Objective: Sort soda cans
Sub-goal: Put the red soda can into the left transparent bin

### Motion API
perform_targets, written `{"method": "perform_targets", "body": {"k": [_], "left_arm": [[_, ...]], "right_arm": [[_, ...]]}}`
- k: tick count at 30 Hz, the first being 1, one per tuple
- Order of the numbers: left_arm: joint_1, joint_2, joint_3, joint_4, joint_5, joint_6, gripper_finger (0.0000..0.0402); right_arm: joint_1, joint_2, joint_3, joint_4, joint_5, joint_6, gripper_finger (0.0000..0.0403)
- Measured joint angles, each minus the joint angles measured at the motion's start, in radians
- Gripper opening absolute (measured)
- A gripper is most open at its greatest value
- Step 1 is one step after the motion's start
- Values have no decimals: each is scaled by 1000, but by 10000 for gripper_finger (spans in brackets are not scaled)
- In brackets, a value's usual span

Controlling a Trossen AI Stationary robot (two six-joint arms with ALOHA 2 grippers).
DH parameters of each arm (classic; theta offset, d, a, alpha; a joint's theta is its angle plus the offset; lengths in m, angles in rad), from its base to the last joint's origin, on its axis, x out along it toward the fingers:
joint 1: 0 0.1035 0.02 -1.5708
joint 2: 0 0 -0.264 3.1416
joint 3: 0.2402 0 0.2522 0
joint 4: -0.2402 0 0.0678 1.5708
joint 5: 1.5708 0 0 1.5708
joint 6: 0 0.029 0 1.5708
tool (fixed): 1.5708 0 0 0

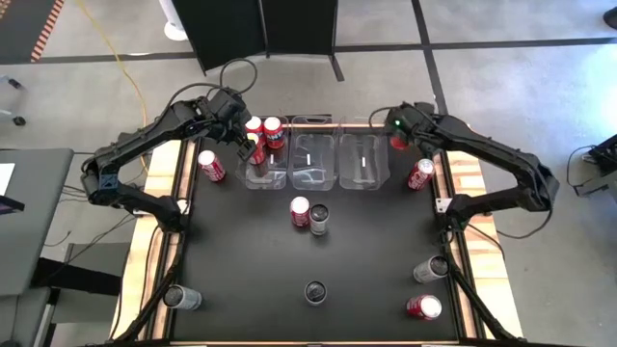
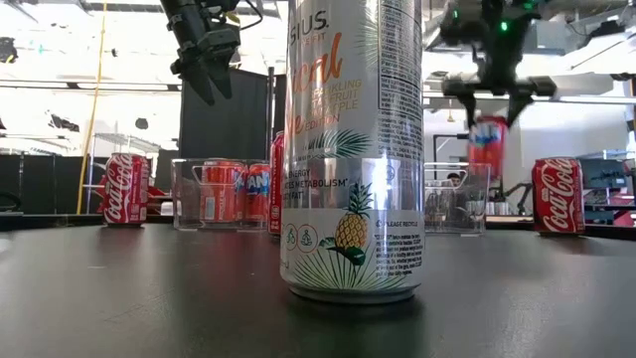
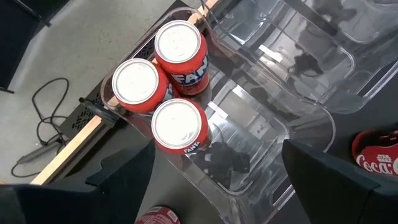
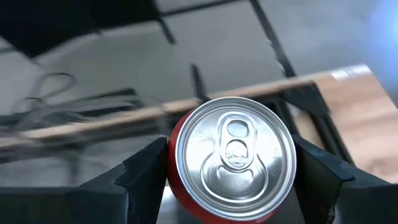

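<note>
Three red cans (image 3: 177, 53) stand upright in the far end of the left clear bin (image 1: 262, 166). My left gripper (image 3: 217, 186) hovers open above that bin, touching nothing; it also shows high up in the low view (image 2: 211, 80). My right gripper (image 1: 399, 127) is shut on a red can (image 4: 233, 155) by the far right corner of the right bin (image 1: 362, 162). Loose on the table are red cans (image 1: 211, 165) (image 1: 420, 173) (image 1: 300, 210) and silver cans (image 1: 318, 218) (image 1: 315, 291). The nearest silver can (image 2: 348, 149) fills the low view. My right gripper pinches the red can between its two fingers (image 4: 146, 168), one on each side of the wall just below the rim (image 4: 177, 186). The fingers come from above, pointing down. The can hangs upright below the gripper (image 2: 487, 144), lifted clear of the table.
A middle clear bin (image 1: 313, 162) stands between the other two. Cans lie near the table's edges: a silver one at left (image 1: 181, 297), a silver one (image 1: 430, 268) and a red one (image 1: 423, 307) at right. Wooden rails (image 1: 463, 183) border the black tabletop.
</note>
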State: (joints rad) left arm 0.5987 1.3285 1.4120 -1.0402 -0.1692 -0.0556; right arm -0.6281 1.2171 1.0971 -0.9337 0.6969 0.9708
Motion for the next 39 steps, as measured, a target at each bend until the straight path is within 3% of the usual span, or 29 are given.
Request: {"method": "perform_targets", "body": {"k": [5,13,24,32,39], "left_arm": [[0,-1,0,5,0,-1,345],[1,-96,0,31,-2,-18,345],[0,-249,1,-29,-79,-129,345],[0,-266,1,-183,-97,-175,345],[0,-265,1,-256,-127,-204,345]], "right_arm": [[85,0,126,65,7,-109,286],[226,60,265,322,5,-298,286],[305,437,550,500,-174,-509,286],[357,685,801,493,-286,-705,286],[364,853,904,493,-336,-759,286]]}}
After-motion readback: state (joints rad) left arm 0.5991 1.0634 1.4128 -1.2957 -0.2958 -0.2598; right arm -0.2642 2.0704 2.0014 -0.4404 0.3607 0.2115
